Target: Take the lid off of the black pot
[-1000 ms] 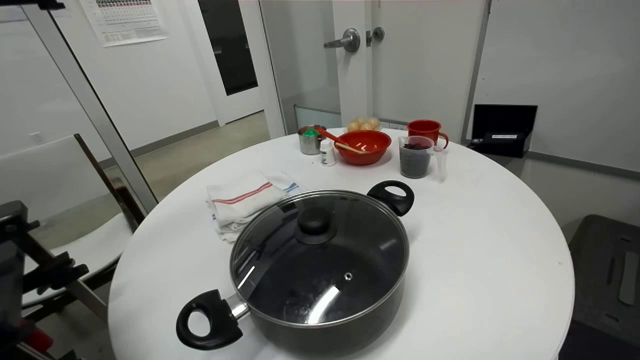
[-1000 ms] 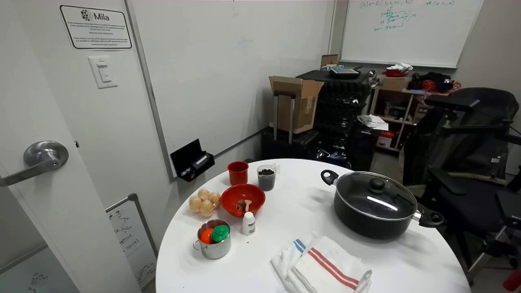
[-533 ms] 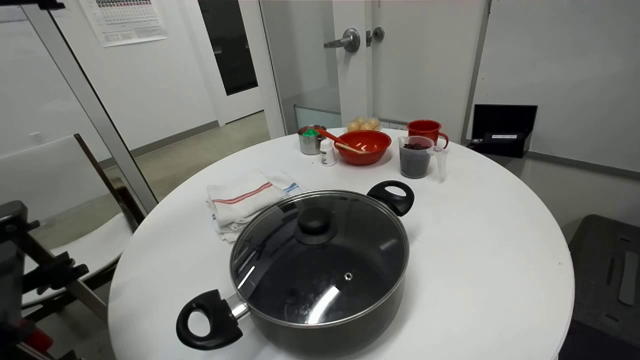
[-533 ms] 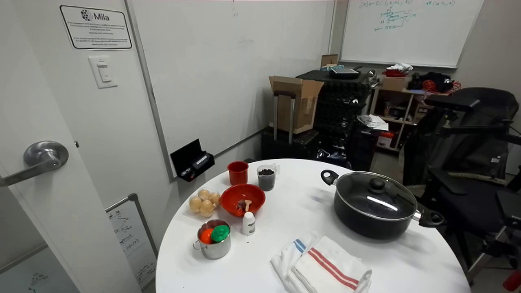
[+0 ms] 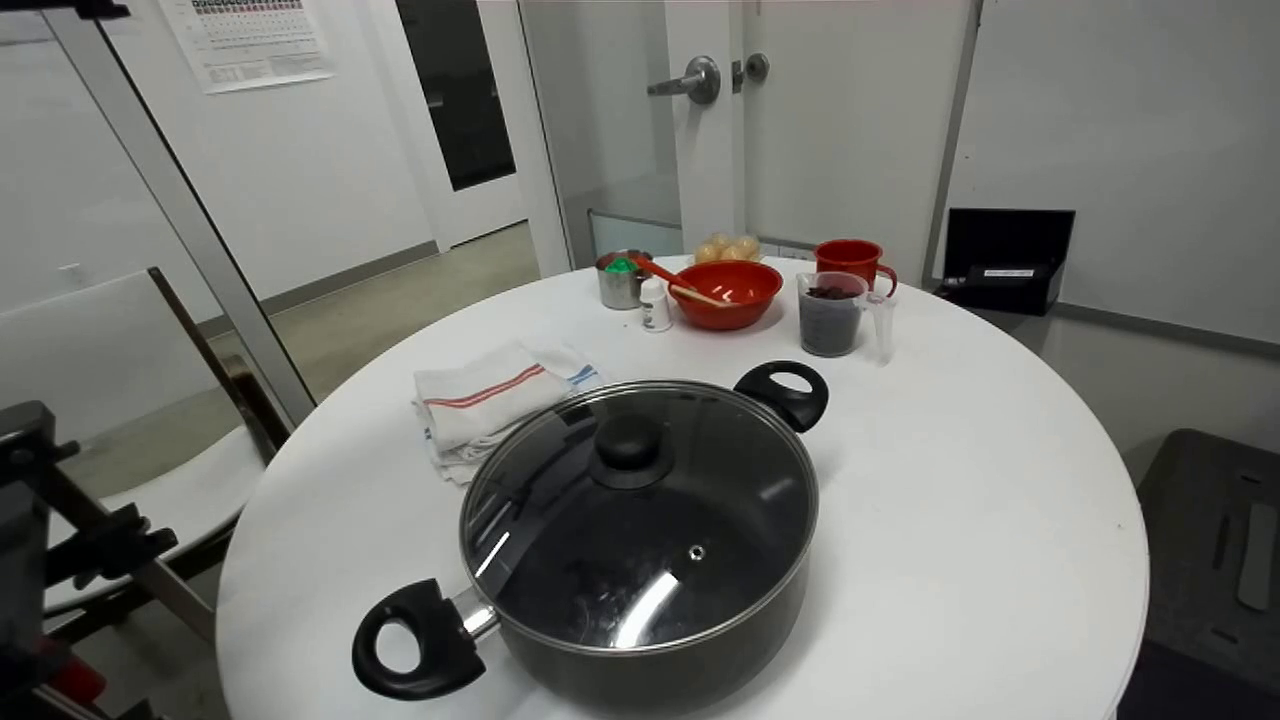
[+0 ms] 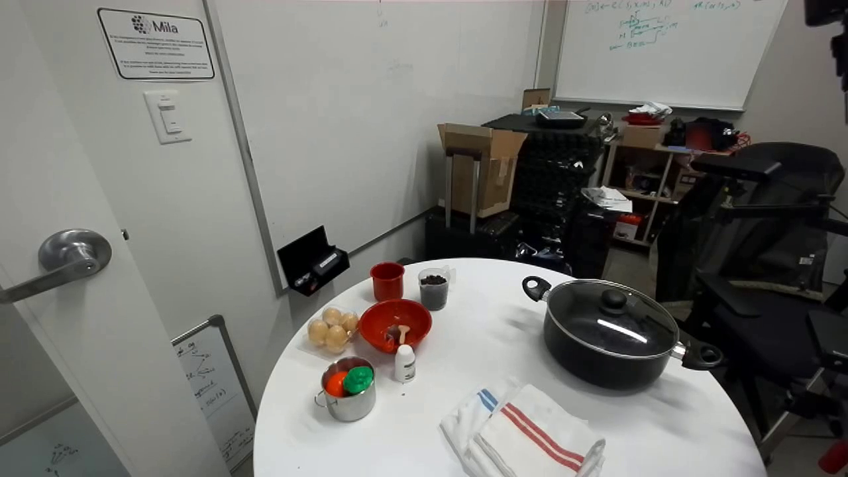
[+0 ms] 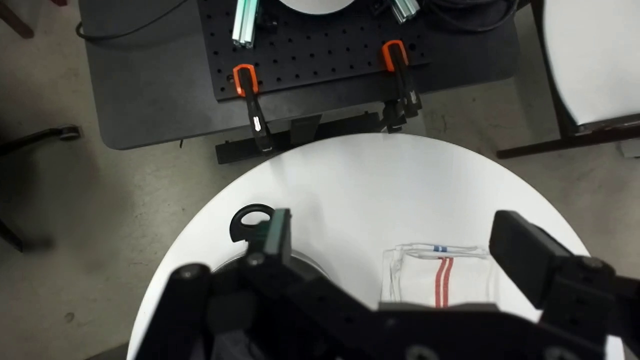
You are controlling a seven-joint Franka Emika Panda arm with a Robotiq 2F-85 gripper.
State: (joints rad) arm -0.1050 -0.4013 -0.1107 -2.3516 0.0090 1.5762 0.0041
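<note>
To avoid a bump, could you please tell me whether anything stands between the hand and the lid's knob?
Nothing visible does: in both exterior views the black knob stands uncovered on the glass lid. The wrist view shows the open hand, which hides much of the lid, but no knob.

One black pot [image 6: 604, 372], one lid [image 6: 606, 328], two clamps [image 7: 254, 111]
</note>
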